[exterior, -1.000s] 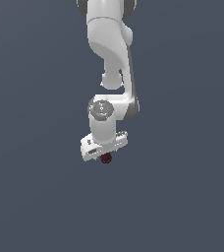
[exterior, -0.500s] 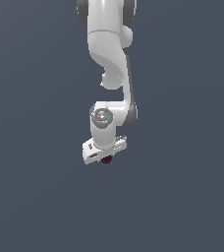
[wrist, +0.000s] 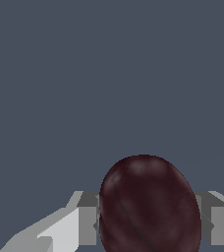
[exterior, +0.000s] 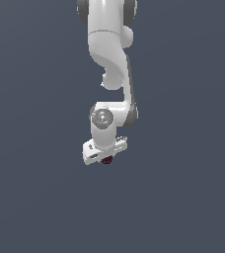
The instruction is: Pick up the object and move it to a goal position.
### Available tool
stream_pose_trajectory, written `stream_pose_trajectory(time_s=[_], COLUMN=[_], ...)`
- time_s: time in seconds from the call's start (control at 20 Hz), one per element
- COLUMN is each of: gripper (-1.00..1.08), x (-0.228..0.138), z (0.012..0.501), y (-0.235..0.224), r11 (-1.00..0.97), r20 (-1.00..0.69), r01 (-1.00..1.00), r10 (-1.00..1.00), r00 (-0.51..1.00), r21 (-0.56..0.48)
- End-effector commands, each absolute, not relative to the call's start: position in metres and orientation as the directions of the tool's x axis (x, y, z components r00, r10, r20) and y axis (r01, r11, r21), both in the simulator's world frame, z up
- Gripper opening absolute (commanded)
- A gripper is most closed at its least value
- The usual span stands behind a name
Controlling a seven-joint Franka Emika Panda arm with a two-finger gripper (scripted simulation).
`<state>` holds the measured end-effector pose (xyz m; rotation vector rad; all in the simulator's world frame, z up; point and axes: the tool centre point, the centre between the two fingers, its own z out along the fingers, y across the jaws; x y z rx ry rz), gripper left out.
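Note:
The object [wrist: 148, 206] is a dark maroon rounded lump that fills much of the wrist view, held between the two grey fingers [wrist: 87, 224]. In the exterior view the object [exterior: 107, 160] peeks out as a small dark spot under the white hand, near the middle of the picture. My gripper [exterior: 106, 158] is shut on it, hanging from the white arm that reaches down from above. The fingers themselves are mostly hidden by the hand in the exterior view.
Plain dark grey-blue background surrounds the arm [exterior: 109, 59] on every side in both views. No other objects, containers or edges show.
The arm has stretched and the hand has moved slightly toward the exterior view's bottom. The grip is new.

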<state>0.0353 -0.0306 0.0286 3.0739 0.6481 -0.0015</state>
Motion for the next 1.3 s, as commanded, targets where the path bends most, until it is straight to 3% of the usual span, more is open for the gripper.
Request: stream_pose_trajectory(time_s=[0.0,0.3,0.6,1.25], gripper=[-1.00,-1.00,-1.00,-1.00], x=[0.036,0.045,0.066,0.104], z=[0.029,0.051,0.110,0.361], y=[-0.031,-0.039,-0.061,-0.148], r11=[-0.915,-0.921,-0.935,-0.973], r20=[0.000,0.021,0.077,0.312], r01=[0.404,0.389,0.351,0.171], r10=[0.404,0.390,0.354,0.213], r00=[0.915,0.921,0.932,0.926], r21=[0.000,0.014,0.047,0.155])
